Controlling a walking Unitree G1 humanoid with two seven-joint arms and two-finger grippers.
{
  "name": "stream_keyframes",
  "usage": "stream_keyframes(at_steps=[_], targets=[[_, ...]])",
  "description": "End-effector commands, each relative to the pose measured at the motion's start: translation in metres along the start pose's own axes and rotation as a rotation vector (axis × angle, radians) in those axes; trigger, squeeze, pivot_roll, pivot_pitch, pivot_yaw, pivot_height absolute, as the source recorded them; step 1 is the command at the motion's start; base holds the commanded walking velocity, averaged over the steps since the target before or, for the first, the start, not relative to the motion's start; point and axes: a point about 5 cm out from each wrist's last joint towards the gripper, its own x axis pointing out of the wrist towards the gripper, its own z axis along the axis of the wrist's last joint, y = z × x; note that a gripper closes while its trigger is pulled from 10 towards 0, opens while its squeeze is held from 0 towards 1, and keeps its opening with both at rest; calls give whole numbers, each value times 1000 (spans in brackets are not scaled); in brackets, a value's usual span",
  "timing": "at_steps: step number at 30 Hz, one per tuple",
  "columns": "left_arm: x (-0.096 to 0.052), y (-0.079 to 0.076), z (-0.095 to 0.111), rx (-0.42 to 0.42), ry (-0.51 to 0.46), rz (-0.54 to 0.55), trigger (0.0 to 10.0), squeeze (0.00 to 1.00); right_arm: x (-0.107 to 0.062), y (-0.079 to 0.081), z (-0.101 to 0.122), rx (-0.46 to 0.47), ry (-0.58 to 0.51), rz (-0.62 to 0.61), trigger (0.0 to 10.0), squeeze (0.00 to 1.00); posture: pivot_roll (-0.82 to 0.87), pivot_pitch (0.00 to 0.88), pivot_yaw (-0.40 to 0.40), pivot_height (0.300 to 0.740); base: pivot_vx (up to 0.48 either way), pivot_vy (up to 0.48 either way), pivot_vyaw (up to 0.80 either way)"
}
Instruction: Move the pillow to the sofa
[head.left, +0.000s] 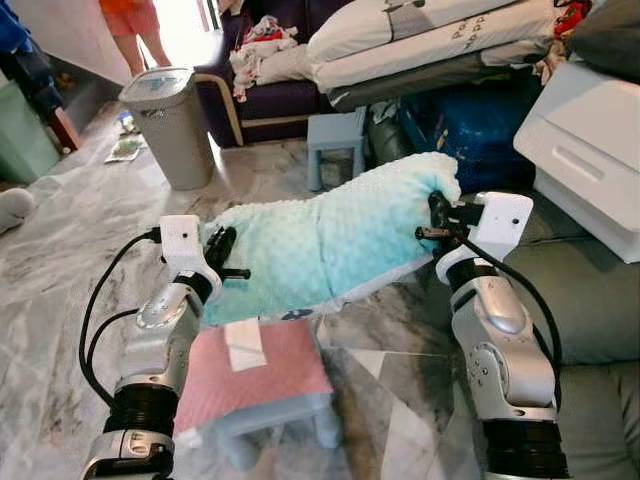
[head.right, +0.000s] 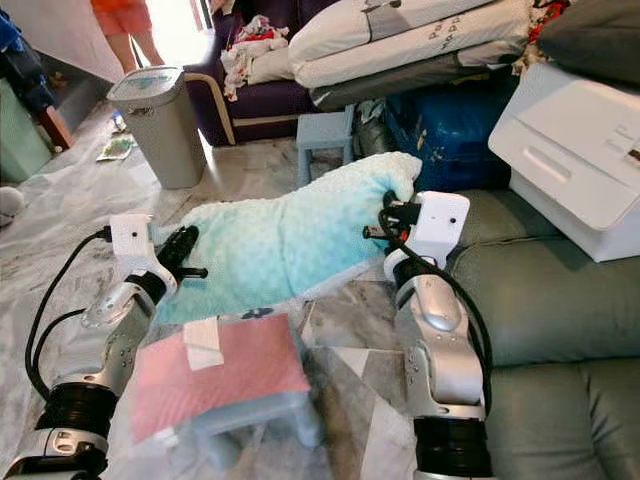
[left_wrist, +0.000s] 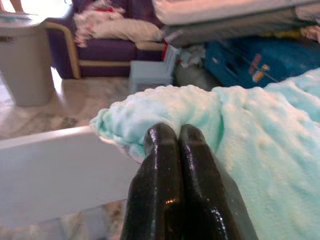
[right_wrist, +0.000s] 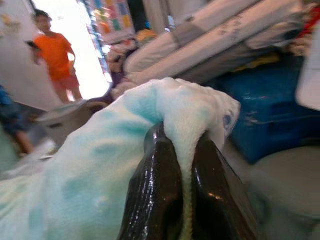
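Observation:
A fluffy light turquoise pillow (head.left: 330, 240) hangs stretched between my two grippers, above a small stool. My left gripper (head.left: 222, 256) is shut on its left edge; in the left wrist view the black fingers (left_wrist: 165, 165) press together at the pillow's rim (left_wrist: 150, 107). My right gripper (head.left: 437, 220) is shut on the pillow's raised right corner, and the right wrist view shows fabric (right_wrist: 185, 120) pinched between the fingers. The grey-green sofa (head.left: 590, 300) lies directly to the right, beside my right arm.
A stool with a pink cushion (head.left: 260, 375) stands under the pillow. A white box (head.left: 590, 150) sits on the sofa's far end. Behind are a small blue stool (head.left: 335, 140), a grey bin (head.left: 170, 125), a purple armchair (head.left: 280, 100), stacked bedding (head.left: 430, 40) and a person (head.left: 135, 25).

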Motion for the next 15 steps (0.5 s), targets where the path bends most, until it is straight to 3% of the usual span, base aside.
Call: stream_keyframes(at_steps=[1,15], targets=[[-1,8,8,28,-21,38,10000,0,4,13,7,19,-39,37,10000,0,-131,0,70,740,0,0,0],[-2,8,6,20,-24,59,10000,0,6,14,8,19,-39,49,10000,0,-124,0,58,740,0,0,0]])
